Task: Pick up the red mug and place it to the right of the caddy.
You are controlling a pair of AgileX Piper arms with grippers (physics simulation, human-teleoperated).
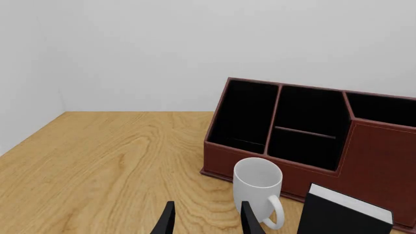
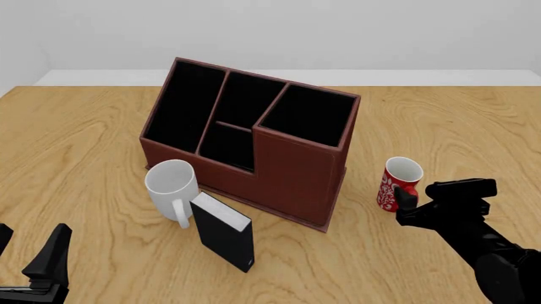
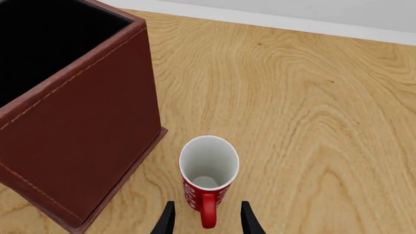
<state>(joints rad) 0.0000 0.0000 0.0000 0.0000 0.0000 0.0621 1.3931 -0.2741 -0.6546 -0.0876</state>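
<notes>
Bright, even, diffuse light; soft faint shadows, no glare, blur or distortion.

No legible text, labels, brands or numbers were found in any view. The mug [image 2: 398, 184] carried only a white swirl pattern on red, no letters discernible. The caddy [image 2: 296, 164], white mug [image 2: 171, 182] and black box [image 2: 222, 232] showed plain surfaces without markings.
</notes>
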